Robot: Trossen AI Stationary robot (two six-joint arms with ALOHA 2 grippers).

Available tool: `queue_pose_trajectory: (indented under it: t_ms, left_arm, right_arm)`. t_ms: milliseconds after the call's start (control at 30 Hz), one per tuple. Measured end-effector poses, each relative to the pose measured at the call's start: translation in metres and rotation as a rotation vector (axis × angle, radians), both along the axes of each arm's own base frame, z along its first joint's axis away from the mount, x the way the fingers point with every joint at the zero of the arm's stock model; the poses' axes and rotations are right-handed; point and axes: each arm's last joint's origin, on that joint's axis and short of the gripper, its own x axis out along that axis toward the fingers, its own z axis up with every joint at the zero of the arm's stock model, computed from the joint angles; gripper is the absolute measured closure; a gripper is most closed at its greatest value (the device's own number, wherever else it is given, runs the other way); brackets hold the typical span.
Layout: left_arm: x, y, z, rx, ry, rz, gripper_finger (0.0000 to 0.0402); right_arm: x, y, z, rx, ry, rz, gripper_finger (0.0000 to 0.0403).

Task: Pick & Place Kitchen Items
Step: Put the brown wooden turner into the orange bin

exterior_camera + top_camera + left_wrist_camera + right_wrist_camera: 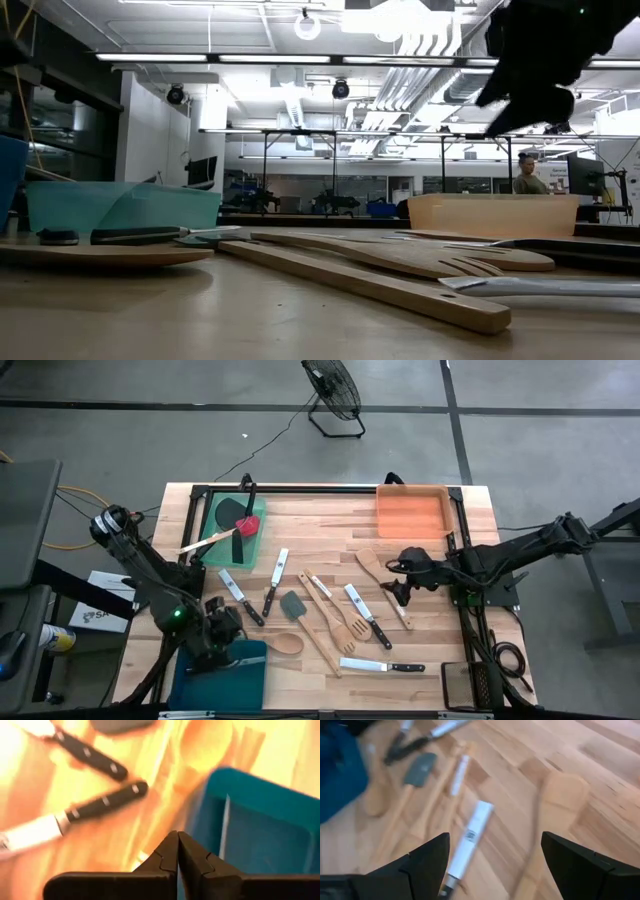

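Several utensils lie flat in the middle of the table: black-handled knives [274, 582], a grey spatula [292, 605], wooden spoons [283, 643] and slotted turners [335, 617]. My left gripper [228, 626] is shut and empty over the far edge of the teal tray [205, 672]; its fingers [169, 855] are closed together, with two knife handles [107, 800] beyond them. My right gripper [402, 580] hovers open and empty above the table, right of the utensils. In the right wrist view its gripper [495, 865] is spread wide over a knife [470, 835] and a wooden spoon [560, 795].
A green tray [215, 520] at the far left holds a red-headed spatula [247, 525], a black spatula and a wooden utensil. An orange tray [412, 510] stands at the far right. A thin pale thing [225, 822] lies in the teal tray. A knife [385, 666] lies near the front edge.
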Motion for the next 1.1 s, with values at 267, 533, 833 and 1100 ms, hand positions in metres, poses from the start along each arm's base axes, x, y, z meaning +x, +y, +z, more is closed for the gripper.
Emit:
queue_pose_trajectory:
  t_ms: [267, 533, 833, 1100]
  left_arm:
    - [0.017, 0.018, 0.003, 0.268, -0.146, -0.018, 0.0401]
    - [0.035, 0.041, 0.022, 0.417, -0.308, 0.024, 0.0401]
    - [0.071, 0.075, 0.039, 0.479, -0.407, 0.025, 0.0401]
    - [0.091, 0.097, 0.051, 0.409, -0.51, 0.011, 0.0401]
  right_arm:
    - [-0.002, -0.006, -0.005, 0.089, 0.073, -0.008, 0.0096]
    - [-0.006, -0.001, -0.017, 0.18, 0.281, -0.035, 0.0096]
    - [0.006, 0.022, -0.027, 0.208, 0.597, -0.084, 0.0096]
    - [0.009, 0.048, -0.054, 0.237, 0.762, -0.107, 0.0096]
